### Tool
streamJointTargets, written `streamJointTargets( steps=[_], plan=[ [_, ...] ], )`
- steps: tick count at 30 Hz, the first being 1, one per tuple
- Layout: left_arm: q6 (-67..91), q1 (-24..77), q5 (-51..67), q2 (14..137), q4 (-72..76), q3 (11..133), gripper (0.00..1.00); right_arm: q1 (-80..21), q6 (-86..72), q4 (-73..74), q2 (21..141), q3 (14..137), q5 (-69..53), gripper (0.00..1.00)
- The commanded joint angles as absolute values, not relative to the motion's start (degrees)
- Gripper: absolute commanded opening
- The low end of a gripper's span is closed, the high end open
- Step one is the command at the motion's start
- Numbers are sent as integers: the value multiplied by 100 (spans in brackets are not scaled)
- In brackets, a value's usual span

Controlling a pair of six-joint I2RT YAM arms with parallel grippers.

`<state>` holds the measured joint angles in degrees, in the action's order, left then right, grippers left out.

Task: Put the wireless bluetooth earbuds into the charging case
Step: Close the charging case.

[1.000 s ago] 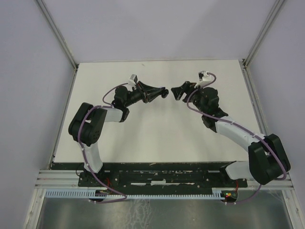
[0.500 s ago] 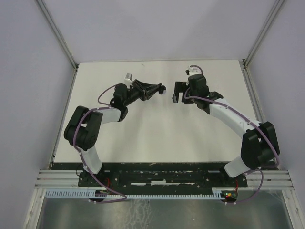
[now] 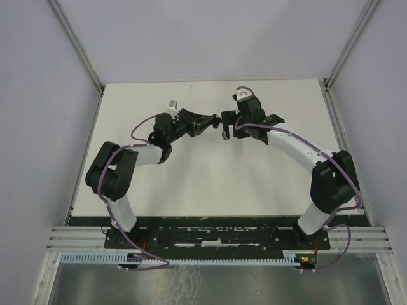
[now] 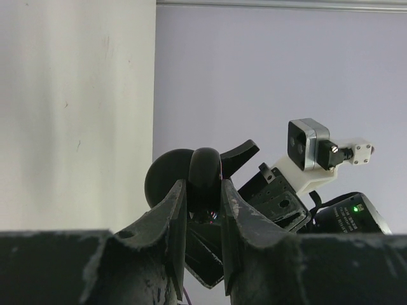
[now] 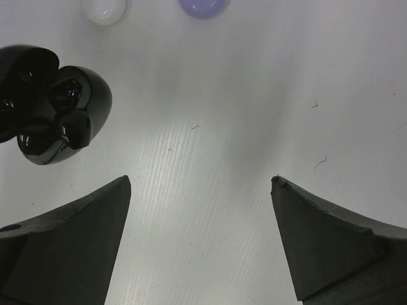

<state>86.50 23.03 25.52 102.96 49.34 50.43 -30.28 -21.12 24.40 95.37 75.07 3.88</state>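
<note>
- We've got a white earbud (image 5: 105, 9) and a lilac earbud (image 5: 203, 6) on the worktop (image 5: 210, 114), 12 o'clock in the right wrist view.
- Black charging case (image 5: 54, 105), open, at 10 o'clock; left end effector (image 4: 203, 190) clamps it.
- Right end effector (image 5: 200, 184) wide open, empty.

The white table (image 3: 210, 184) has a matte top, with a few tiny specks and fibres showing in the right wrist view. Two small things rest on it, near each other but apart: a white rounded piece (image 5: 105, 9) and a pale lilac rounded piece (image 5: 203, 6). Both are cut off by the view's top edge.
</note>
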Motion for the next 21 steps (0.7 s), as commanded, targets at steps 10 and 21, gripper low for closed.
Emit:
streamJointTargets(
  steps=[10,21],
  plan=[
    [8322,2436,2562,10094,5124,4917,3,-3044,-1978,2439,9870,8079,535,100],
    [8334,2449,2597,9985,5168,4764,3,-3004,-1889,2511,10050,8291,808,99]
  ],
)
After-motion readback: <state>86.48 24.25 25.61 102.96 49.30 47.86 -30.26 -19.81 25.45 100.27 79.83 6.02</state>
